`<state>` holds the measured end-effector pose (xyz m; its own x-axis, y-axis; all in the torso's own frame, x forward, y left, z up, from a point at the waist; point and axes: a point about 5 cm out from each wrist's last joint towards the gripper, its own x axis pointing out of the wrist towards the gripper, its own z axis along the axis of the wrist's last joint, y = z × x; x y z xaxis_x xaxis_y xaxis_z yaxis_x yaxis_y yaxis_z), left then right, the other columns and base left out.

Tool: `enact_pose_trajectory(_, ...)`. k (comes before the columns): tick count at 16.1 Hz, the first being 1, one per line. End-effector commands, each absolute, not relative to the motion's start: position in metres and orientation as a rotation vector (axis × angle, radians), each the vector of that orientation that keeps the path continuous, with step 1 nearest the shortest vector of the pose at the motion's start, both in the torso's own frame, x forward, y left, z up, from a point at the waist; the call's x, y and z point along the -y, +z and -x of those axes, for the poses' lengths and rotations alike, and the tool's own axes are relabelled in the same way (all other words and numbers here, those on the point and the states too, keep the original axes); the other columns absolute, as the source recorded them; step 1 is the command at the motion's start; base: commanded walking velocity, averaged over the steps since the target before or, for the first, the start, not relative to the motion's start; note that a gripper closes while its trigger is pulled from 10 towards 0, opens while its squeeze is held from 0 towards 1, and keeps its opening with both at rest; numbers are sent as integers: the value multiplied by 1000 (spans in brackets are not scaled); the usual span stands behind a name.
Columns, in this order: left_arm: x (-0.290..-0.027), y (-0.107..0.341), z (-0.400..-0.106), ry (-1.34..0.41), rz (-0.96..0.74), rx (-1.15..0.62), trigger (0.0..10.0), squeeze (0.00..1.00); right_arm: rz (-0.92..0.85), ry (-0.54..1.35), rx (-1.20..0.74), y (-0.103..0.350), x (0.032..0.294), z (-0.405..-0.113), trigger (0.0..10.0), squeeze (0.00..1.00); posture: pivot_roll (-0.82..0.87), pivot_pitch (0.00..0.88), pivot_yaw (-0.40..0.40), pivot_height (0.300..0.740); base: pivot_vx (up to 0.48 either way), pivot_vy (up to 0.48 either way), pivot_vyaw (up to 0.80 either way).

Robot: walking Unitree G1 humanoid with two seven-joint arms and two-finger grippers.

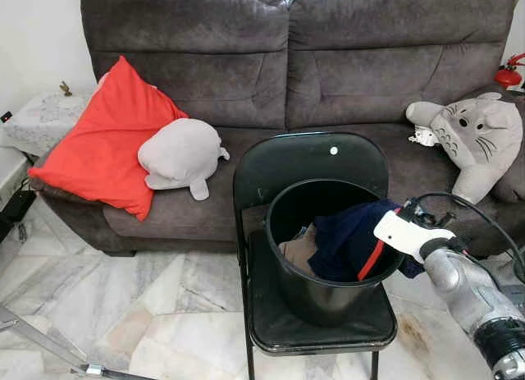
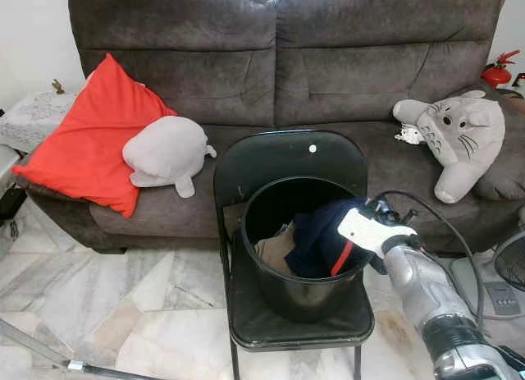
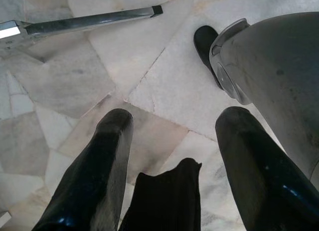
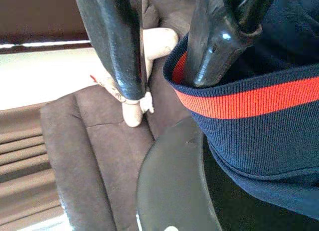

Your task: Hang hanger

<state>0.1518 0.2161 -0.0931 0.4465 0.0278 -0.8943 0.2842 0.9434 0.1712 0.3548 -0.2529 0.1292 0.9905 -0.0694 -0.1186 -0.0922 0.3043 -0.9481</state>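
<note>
**Over the bucket rim: a garment, no hanger to be seen**

At the bucket's (image 1: 328, 257) three o'clock edge, the right pincer (image 4: 164, 66) stands spread, one finger (image 4: 219, 36) tucked inside the navy garment's (image 1: 349, 236) red-striped hem, nothing clamped. I cannot make out a hanger. The bucket sits on a black chair (image 1: 312, 322). Best to close on the hem, then lift slowly. The left pincer (image 3: 172, 161) hangs wide above marble floor (image 3: 164, 76).
</note>
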Motion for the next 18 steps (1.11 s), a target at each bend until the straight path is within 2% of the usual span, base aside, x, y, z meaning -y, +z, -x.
enact_pose_trajectory(1, -219, -95, -145, -166, -324, -1128, 10000, 0, 1231, 61, -154, 125, 244, -355, 10000, 0, -85, 75, 71, 740, 0, 0, 0)
enact_pose_trajectory(5, -219, -95, -145, -164, -322, -1129, 10000, 0, 1201, 134, -246, 105, 238, -350, 10000, 0, -80, 73, 70, 740, 0, 0, 0)
enact_pose_trajectory(12, -218, -95, -145, -169, -320, -1130, 10000, 0, 1176, 5, -352, 101, 258, -343, 10000, 0, -86, 72, 67, 740, 0, 0, 0)
enact_pose_trajectory(18, -219, -95, -145, -170, -322, -1130, 10000, 0, 1194, -34, -355, 101, 259, -343, 10000, 0, -83, 78, 68, 740, 0, 0, 0)
